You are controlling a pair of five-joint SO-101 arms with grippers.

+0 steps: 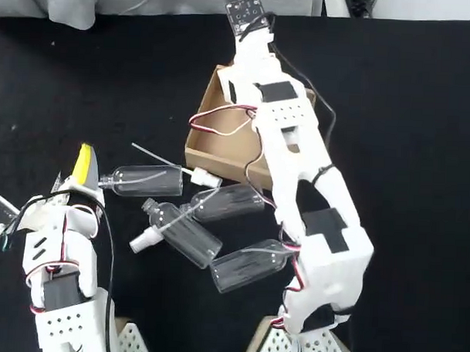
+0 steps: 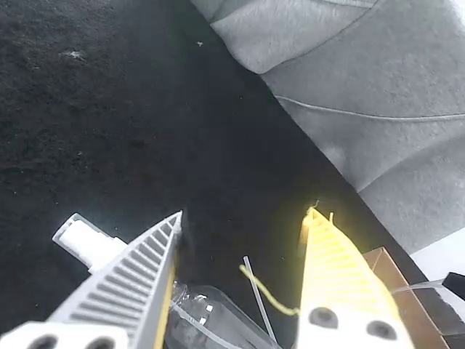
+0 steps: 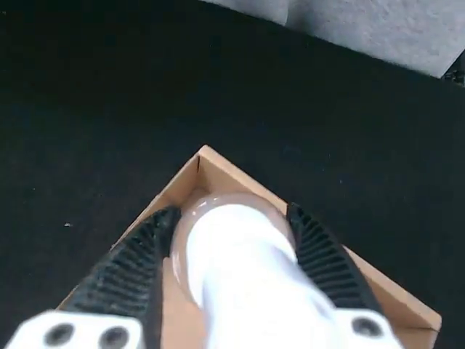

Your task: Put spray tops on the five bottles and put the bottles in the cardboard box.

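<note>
**High view:** fixed camera looking steeply down over the table (image 1: 421, 152). The arm bases are at 6 o'clock and the cardboard box (image 1: 212, 160) is just toward 12 o'clock of centre.
**Left wrist view:** low and close over the table, sighting along the left gripper (image 2: 245, 214) toward the grey cloth (image 2: 363, 87).
**Right wrist view:** close above the box, sighting down the right gripper (image 3: 232, 212).
All three views share the box.

Desk (image 1: 422, 113) was covered in black matt cloth with a slight nap. Bottles (image 1: 146, 181) were clear, smooth, glossy plastic; spray tops (image 1: 206, 177) were white plastic. Box (image 1: 212, 158) was brown matt cardboard. Arm shells (image 1: 337, 249) were white matt plastic, with ribbed jaws. Backdrop (image 2: 349, 73) was grey cloth.
</note>
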